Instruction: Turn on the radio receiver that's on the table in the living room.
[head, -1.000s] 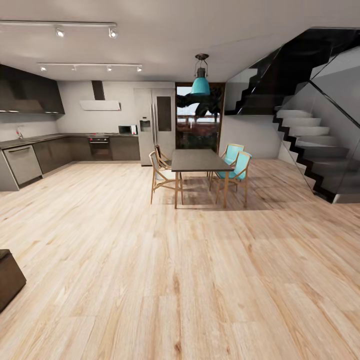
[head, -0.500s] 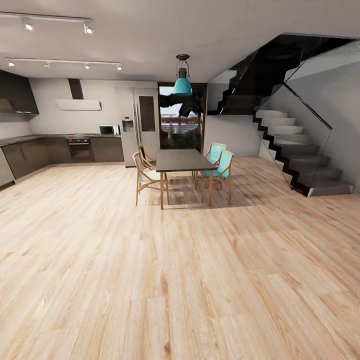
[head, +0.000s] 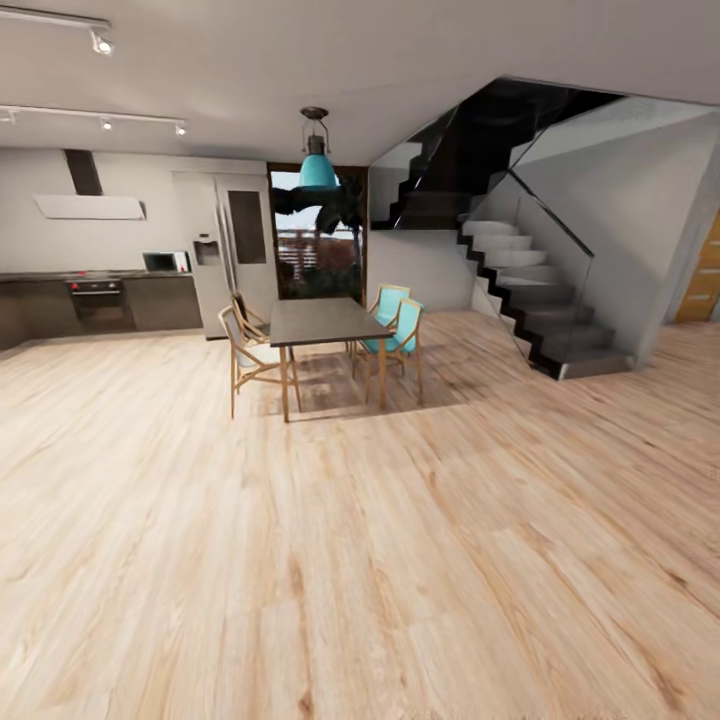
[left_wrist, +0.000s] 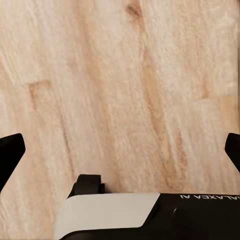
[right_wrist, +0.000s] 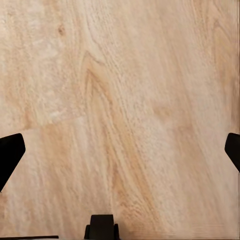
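The red radio receiver, the glossy grey low table and the living room's sofa are out of view. The head view looks over light wood floor (head: 360, 560) toward a kitchen-dining area. In the left wrist view my left gripper (left_wrist: 120, 150) is open, its dark fingertips (left_wrist: 10, 155) far apart at the picture's edges, with only floor between them. In the right wrist view my right gripper (right_wrist: 120, 150) is open the same way, its black fingertips (right_wrist: 10, 152) spread wide over bare floorboards.
A dark dining table (head: 322, 322) with wooden and turquoise chairs (head: 397, 330) stands ahead under a teal pendant lamp (head: 317, 168). Kitchen counters (head: 120, 300) and a fridge (head: 232, 250) line the back left. A black staircase (head: 525, 295) with glass panels rises at the right; an orange door (head: 702, 275) lies beyond.
The whole head view has swung to the right: the dining table and kitchen slid leftward in the picture, the staircase came more fully into view, and the dark block at lower left dropped out.
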